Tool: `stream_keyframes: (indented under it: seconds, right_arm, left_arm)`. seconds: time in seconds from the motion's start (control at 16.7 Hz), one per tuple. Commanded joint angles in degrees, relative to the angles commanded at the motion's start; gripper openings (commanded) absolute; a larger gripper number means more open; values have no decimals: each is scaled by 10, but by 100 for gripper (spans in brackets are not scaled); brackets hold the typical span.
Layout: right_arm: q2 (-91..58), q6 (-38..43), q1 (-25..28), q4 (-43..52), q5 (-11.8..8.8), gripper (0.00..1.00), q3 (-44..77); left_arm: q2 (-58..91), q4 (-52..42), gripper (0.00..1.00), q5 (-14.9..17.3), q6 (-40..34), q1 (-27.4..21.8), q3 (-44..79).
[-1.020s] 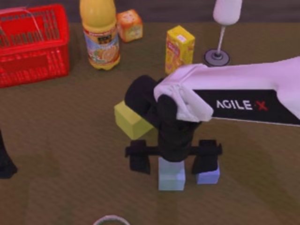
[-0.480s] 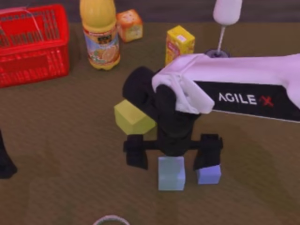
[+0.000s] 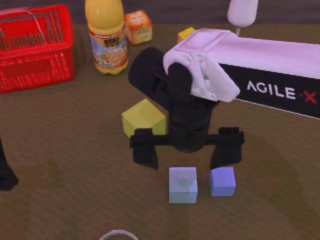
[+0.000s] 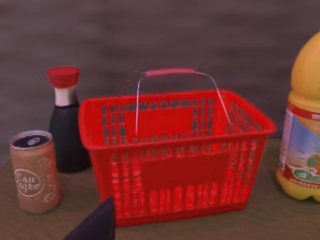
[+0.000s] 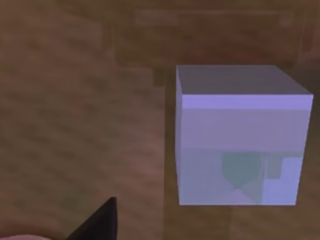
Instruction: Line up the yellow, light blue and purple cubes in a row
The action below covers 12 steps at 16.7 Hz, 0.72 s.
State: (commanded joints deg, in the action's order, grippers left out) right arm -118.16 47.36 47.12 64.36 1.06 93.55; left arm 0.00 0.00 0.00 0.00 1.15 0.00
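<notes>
Behind the light blue cube, right hand spread empty, yellow cube alongside

My brown table is carrying three cubes at centre: yellow at 10 o'clock; light blue and purple sitting side by side.

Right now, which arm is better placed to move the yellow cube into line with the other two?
Right. Its open end effector hangs beside the yellow cube; the left arm sits parked at the table's far left edge.
</notes>
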Motion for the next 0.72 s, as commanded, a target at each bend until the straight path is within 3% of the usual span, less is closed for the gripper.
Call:
stream_keyframes:
  seconds: [0.36, 0.72]
  right_arm:
    - [46, -26, -21, -29, 12, 100, -37]
    - [243, -119, -100, -120, 46, 100, -201]
  left_arm:
    - [55, -54, 100, 11, 13, -25, 56]
    - [316, -264, 100, 36, 63, -109, 317]
